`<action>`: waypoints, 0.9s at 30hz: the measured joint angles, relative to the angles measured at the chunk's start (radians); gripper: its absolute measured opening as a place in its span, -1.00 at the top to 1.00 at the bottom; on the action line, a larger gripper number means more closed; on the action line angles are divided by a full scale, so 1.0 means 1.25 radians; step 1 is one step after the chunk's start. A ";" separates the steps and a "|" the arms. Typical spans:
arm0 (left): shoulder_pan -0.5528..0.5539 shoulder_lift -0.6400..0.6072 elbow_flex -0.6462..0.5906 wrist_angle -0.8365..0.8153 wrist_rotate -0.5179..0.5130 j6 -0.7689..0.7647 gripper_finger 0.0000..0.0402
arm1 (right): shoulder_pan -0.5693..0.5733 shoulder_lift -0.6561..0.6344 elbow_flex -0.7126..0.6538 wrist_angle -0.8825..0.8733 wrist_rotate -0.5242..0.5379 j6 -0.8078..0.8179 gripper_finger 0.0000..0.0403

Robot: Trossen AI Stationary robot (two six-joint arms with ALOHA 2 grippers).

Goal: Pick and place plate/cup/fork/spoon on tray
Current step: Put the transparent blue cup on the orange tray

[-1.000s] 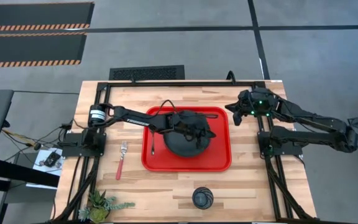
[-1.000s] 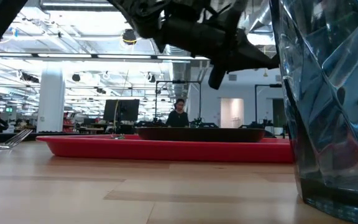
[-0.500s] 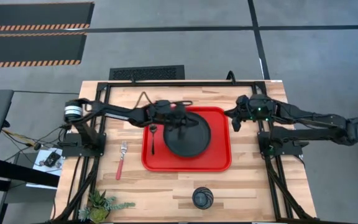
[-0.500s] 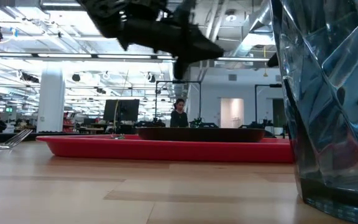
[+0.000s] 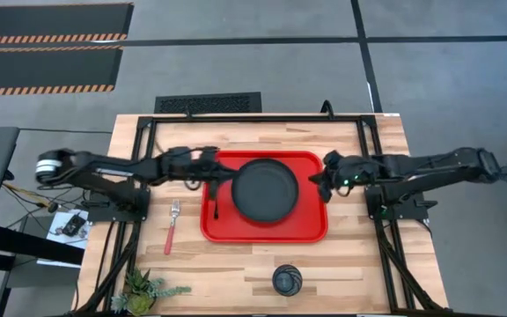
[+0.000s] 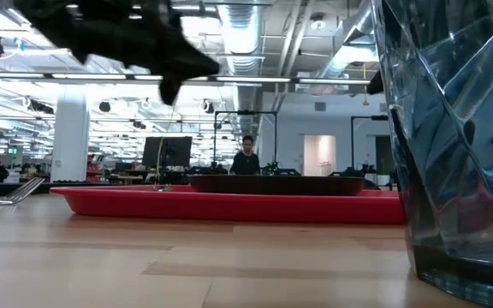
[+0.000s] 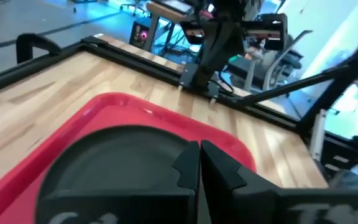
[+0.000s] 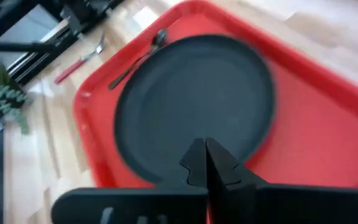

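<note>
The black plate (image 5: 265,190) lies flat in the red tray (image 5: 311,224) at the table's middle. The dark spoon (image 5: 216,197) lies in the tray's left part, beside the plate. The red-handled fork (image 5: 172,227) lies on the wood left of the tray. Near the table's front edge stands the cup (image 5: 287,280), which fills the right of the low view (image 6: 452,137). My left gripper (image 5: 225,177) hangs shut over the tray's left rim, holding nothing. My right gripper (image 5: 322,187) hangs shut at the tray's right rim, also holding nothing.
A small potted plant (image 5: 148,289) sits at the table's near left corner. Black frame rails (image 5: 385,255) run along both sides and the far edge. Bare wood lies between the tray and the cup.
My left gripper has drawn back from above the plate toward the table's left edge, staying shut and at about the same height. My right gripper has swung from the far right corner toward the tray's right rim, rolling as it went. Plate, spoon, fork and cup have stayed put.
</note>
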 joint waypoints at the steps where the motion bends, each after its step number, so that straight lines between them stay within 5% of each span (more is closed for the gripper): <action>1: 0.000 -0.030 -0.023 0.000 0.000 -0.007 1.00 | 0.016 0.020 0.012 0.003 -0.001 0.016 0.98; 14: 0.000 -0.320 -0.220 -0.021 -0.020 -0.001 1.00 | 0.151 0.240 0.208 -0.114 -0.001 0.161 0.97; 27: 0.000 -0.418 -0.241 -0.068 -0.022 0.025 1.00 | 0.144 0.380 0.374 -0.217 -0.008 0.139 0.97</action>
